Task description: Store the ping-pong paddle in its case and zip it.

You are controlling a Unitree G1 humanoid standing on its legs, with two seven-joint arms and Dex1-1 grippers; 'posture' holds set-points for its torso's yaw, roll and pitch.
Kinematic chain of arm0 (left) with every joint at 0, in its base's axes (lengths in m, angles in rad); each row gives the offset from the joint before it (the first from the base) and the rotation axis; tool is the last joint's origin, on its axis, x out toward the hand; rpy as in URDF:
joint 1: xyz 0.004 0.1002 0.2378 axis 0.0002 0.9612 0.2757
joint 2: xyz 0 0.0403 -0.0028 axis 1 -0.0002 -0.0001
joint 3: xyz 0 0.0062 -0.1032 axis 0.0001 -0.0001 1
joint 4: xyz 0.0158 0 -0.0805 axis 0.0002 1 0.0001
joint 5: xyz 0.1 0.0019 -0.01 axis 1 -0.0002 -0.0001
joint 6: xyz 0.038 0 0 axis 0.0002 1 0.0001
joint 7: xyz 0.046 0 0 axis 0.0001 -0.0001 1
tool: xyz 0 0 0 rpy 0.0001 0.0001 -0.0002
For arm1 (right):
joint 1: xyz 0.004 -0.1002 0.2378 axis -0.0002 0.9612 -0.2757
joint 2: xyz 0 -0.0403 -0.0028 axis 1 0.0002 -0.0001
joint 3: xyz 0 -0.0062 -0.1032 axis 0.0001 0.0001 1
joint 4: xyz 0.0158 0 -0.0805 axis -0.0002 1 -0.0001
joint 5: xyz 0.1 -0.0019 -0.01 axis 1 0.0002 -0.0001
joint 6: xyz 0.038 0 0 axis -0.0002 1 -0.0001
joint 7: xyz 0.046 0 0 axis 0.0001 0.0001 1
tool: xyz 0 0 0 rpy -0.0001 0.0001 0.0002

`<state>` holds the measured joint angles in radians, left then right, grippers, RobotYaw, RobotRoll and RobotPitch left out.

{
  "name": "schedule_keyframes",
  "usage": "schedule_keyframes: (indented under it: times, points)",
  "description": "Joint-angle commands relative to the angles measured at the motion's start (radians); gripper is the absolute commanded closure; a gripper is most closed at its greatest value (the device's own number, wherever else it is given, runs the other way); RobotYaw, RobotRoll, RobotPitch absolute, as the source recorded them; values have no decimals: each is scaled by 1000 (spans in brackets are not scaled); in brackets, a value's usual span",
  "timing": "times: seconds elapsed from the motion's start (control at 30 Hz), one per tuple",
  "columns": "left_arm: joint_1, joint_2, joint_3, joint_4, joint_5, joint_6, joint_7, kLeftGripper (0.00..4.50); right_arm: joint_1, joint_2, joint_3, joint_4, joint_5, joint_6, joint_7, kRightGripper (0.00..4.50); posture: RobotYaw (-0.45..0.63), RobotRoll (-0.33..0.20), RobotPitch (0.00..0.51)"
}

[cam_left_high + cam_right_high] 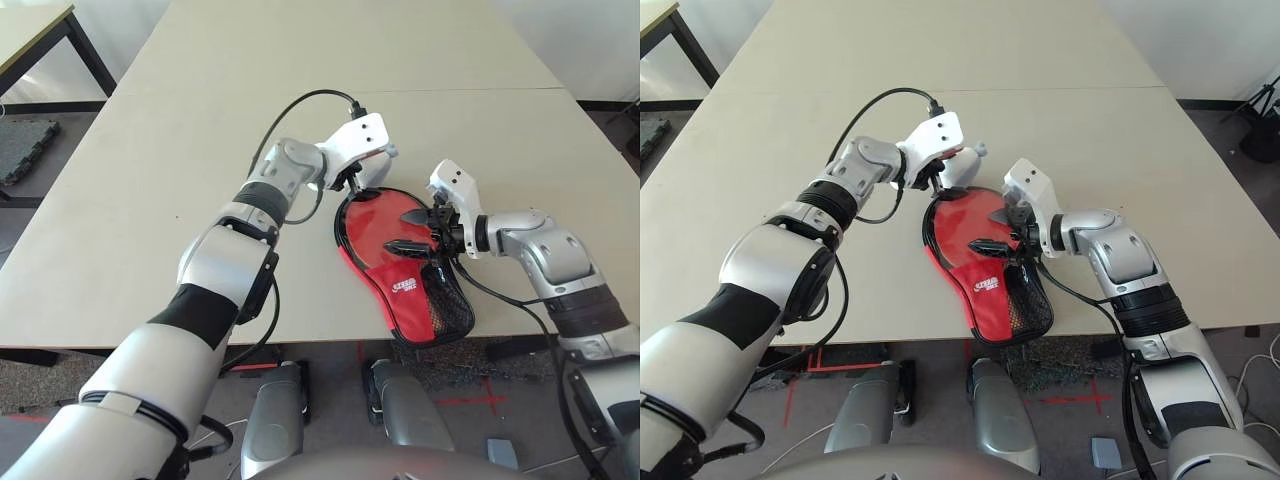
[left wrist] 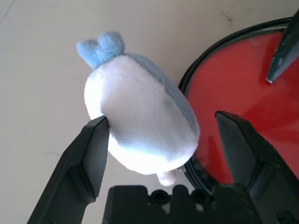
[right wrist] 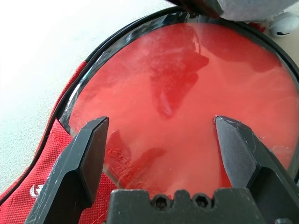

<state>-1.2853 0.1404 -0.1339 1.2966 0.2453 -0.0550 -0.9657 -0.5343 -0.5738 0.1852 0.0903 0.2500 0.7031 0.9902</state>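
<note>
Tools were held wide: left tool (image 2: 159, 140) straddled a plush toy (image 2: 140, 121), right tool (image 3: 161, 140) hovered over the ping-pong paddle (image 3: 187, 93) in the case (image 1: 405, 290).

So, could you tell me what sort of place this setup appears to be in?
Probably a lab or test room: a large plain table stands on grey carpet marked with red tape, with loose cables on the floor and a second desk off to the side.

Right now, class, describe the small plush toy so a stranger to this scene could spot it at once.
On the pale table, find the red case hanging over the near edge. At its far rounded end, between the left gripper's open fingers, sits the plush toy. It alone is soft, white and grey-blue, with two little ears.
</note>
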Motion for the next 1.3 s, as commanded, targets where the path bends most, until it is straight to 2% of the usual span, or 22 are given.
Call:
schedule_keyframes:
  times: [0.03,0.2,0.43,0.6,0.73,1.03,1.2,1.3]
  points:
    - [7,14,22,-41,-51,28,-79,28,29,-12,40,34,-10,25,20,0,17,0,151]
    - [60,56,35,-156,-119,81,-214,28,24,-24,35,33,-8,27,32,0,16,0,149]
    - [227,124,3,-479,-195,237,-359,28,16,-45,19,35,-4,21,49,0,25,0,145]
    - [342,136,-36,-671,-222,343,-361,28,1,-75,1,26,3,14,66,0,25,0,142]
    - [385,109,-61,-758,-250,411,-338,28,-9,-120,-8,18,0,-7,93,0,23,0,141]
    - [411,48,-136,-775,-258,425,-288,28,-58,-193,-54,67,3,-58,120,0,7,0,139]
    - [431,30,-200,-723,-224,393,-271,28,-90,-193,-53,108,-10,-86,118,0,5,0,137]
    - [432,30,-237,-679,-196,346,-245,28,-139,-158,-56,160,-21,-115,87,0,4,0,137]
